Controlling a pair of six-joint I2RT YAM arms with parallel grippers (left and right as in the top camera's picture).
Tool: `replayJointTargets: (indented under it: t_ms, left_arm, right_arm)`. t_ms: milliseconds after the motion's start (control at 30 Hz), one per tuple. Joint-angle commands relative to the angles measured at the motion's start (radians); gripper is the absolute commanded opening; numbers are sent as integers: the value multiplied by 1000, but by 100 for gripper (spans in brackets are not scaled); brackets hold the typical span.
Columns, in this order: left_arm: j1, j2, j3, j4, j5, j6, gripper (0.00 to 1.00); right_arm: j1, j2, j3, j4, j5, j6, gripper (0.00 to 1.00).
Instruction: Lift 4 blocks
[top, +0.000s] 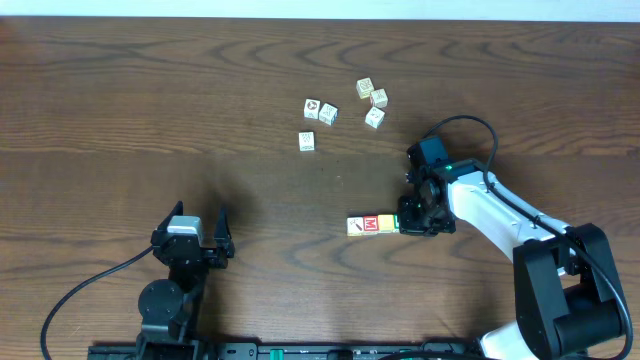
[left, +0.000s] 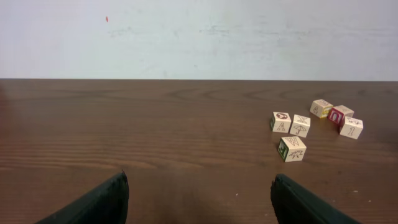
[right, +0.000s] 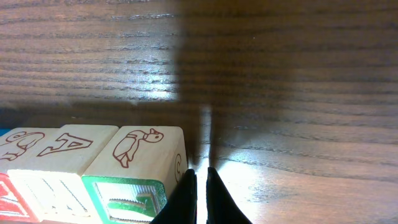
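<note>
The blocks (top: 372, 224) lie in a short row on the table: a pale yellow one with a dark mark, a red one with a white letter, a yellow one and a green one. My right gripper (top: 408, 224) sits at the row's right end, low over the table. In the right wrist view its fingers (right: 199, 171) are shut with nothing between them, just right of the green-faced block (right: 134, 183), whose top shows a turtle. My left gripper (top: 203, 236) is open at the front left, far from the row, and its fingers (left: 199, 177) are spread wide over bare wood.
Several pale cream picture cubes (top: 328, 114) are scattered at the back centre, and they also show at the right of the left wrist view, cubes (left: 291, 149). The right arm (top: 500, 215) reaches in from the front right corner.
</note>
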Motion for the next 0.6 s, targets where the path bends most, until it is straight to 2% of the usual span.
replayJointTargets:
  t_ms: [0, 300, 567]
  left_arm:
    - [-2, -4, -12, -44, -16, -5, 73]
    - [-2, -4, -12, -44, -16, -5, 73]
    - [-2, -4, -12, -44, -16, -5, 73]
  right_arm:
    - [25, -3, -5, 2, -14, 25, 5]
    - [98, -3, -5, 14, -4, 51, 6]
    - [101, -3, -5, 21, 45, 69, 7]
